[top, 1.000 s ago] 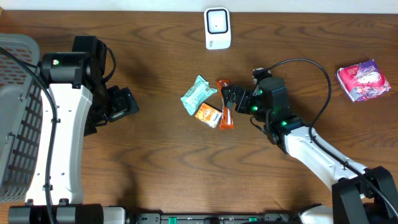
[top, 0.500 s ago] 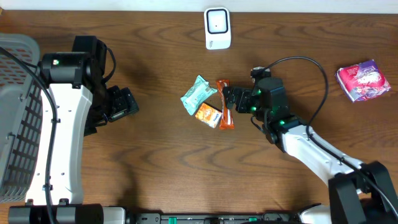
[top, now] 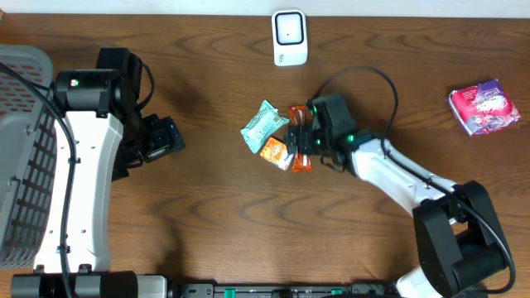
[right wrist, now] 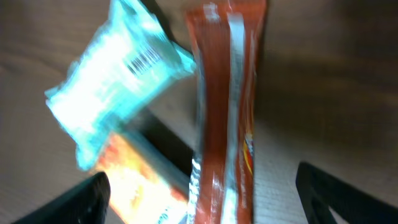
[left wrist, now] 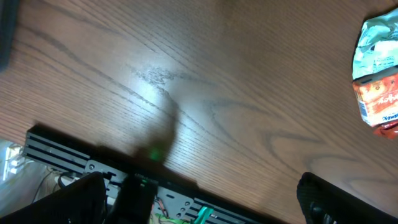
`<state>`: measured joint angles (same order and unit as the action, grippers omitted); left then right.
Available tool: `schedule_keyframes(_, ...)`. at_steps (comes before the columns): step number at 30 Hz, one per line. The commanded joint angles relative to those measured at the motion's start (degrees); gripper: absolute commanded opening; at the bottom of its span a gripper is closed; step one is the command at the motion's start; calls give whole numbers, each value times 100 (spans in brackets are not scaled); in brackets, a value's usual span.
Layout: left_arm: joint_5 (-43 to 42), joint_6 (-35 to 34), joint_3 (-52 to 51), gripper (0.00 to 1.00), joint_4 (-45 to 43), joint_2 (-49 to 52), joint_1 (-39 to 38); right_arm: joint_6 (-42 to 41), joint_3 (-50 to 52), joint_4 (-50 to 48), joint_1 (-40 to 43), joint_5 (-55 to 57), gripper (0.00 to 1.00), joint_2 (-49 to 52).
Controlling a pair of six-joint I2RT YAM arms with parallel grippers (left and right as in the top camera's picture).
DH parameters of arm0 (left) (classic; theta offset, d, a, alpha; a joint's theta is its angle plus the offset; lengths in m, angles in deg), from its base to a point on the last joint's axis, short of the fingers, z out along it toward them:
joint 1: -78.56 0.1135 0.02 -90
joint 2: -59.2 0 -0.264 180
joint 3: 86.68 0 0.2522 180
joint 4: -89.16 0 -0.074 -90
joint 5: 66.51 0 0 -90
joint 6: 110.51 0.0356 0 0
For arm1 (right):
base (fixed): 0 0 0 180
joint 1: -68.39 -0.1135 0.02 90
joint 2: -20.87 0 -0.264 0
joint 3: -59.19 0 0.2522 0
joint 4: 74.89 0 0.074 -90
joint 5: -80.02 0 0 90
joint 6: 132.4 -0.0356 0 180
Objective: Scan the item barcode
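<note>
Right gripper (top: 296, 139) sits over the three packets in the middle of the table (top: 215, 223). From overhead it covers the middle of the red-orange stick packet (top: 301, 164), so we only see the packet's two ends there. In the right wrist view the stick packet (right wrist: 227, 106) runs up the frame between the two fingers (right wrist: 93, 196), which stand wide apart at the bottom corners and are not clamped on anything. We can't tell if either one touches the wrapper, since the frame edge cuts them off. That view is blurred and the print on the stick is unreadable. Teal packet (right wrist: 118, 87) lies just left of the stick, with a barcode (right wrist: 140, 61) on its face, smeared. Orange packet (right wrist: 134, 183) is below it, partly cut off. Left gripper (top: 168, 136) is well apart to the left, near the grey basket (top: 21, 99), jaws apart with nothing between them. Its wrist view shows dark fingertips (left wrist: 78, 199), plus the teal and orange packets clipped at the right edge. Scanner (top: 290, 37) stands at the table's far edge, well apart from the packets. Pink packet (top: 484, 106) lies far right.
</note>
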<state>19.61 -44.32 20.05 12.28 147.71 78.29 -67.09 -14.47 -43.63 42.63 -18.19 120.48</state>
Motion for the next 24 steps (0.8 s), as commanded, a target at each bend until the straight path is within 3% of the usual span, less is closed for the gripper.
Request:
schedule_keyframes(1,92,-26,-13,98,13,22,11,267,-881,1032,-55,111,93,-7)
schedule_keyframes(11,92,-26,-13,98,13,22,11,223,-1152,1161,2,-11,98,813)
schedule_keyframes(19,92,-26,-13,98,13,22,11,223,-1154,369,-61,151,82,1303)
schedule_keyframes(24,92,-26,-13,98,13,22,11,90,-1154,385,-103,603,61,1303)
